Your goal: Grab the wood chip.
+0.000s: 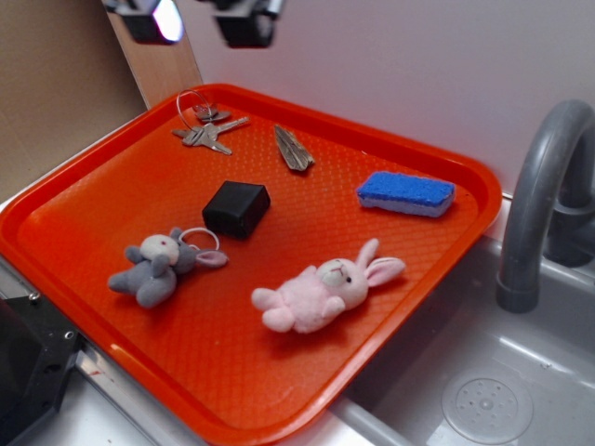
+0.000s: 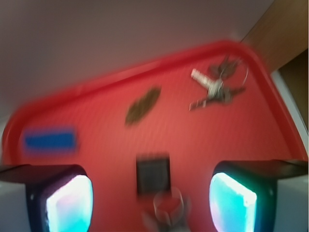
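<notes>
Gripper (image 2: 152, 203) is spread wide, empty. Advance forward and slightly left, straddle the wood chip (image 2: 143, 105) across its narrow width, then descend.

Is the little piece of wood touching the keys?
Apart. In the exterior view, bare orange tray shows between the wood chip and the keys.
</notes>
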Available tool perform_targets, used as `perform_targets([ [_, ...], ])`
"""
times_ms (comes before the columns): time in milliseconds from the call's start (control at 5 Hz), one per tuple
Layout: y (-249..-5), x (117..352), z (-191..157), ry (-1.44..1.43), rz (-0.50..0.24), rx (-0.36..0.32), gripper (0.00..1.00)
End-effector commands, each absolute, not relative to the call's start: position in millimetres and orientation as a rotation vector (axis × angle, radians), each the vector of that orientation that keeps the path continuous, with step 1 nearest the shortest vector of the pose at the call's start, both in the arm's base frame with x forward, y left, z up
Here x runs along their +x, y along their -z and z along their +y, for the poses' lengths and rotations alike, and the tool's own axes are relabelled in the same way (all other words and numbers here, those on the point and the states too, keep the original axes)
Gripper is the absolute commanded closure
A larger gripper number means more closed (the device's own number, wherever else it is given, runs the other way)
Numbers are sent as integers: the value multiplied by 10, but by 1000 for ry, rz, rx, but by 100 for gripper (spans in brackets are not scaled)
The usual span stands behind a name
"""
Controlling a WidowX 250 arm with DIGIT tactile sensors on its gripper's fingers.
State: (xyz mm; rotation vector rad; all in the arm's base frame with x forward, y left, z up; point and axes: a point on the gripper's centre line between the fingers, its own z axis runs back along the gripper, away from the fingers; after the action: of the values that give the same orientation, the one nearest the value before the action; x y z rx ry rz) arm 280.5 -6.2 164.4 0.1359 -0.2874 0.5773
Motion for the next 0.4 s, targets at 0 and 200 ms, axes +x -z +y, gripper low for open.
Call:
perform_targets([
  [0, -1247, 2919, 147, -707, -451, 235, 0],
  [200, -1011, 2909, 187, -690, -499, 256, 0],
])
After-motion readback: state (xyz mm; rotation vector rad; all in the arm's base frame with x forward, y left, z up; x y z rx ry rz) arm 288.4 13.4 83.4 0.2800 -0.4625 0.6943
